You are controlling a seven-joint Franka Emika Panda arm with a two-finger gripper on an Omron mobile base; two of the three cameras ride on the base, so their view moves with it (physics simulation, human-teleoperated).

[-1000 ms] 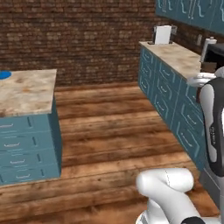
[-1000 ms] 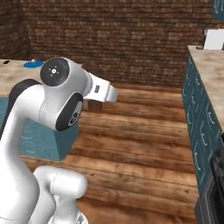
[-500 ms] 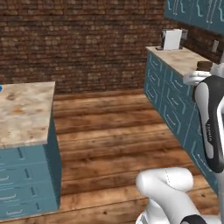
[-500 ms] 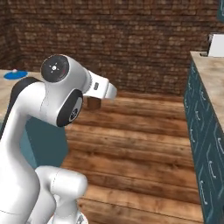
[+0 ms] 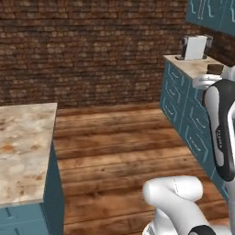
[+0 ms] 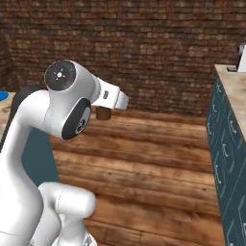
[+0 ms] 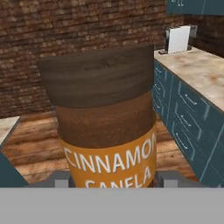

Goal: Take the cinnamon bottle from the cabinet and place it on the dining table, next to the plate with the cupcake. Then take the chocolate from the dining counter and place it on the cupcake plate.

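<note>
A brick wall (image 5: 92, 50) is running across the back of the room, with a plank floor (image 5: 124, 156) lying below it. On the right, teal cabinets (image 5: 183, 114) are carrying a speckled worktop (image 5: 195, 64), and a white appliance (image 5: 194, 47) is standing at its far end against the wall. More teal doors (image 5: 211, 16) are hanging above that corner. On the left, a second speckled worktop (image 5: 23, 147) is sitting on a teal base, and in the right base view a sliver of something blue (image 6: 2, 95) is showing at its edge.

The white arm (image 6: 53, 125) is rising in the foreground, its wrist reaching out over the floor between the two worktops.

The end effector (image 7: 111, 181) is grasping the bottle (image 7: 107, 127): in the hand view the two fingertips are sitting at either side of the bottle's base, pressed against it. The bottle is standing with its long axis running away from the hand, its dark wooden cap (image 7: 98, 76) pointing up in that view and the orange label reading "CINNAMON CANELA" at the finger end. In the right base view the bottle (image 6: 103, 113) is showing as a small brown stub hanging just under the wrist, well above the floor and apart from both worktops.
</note>
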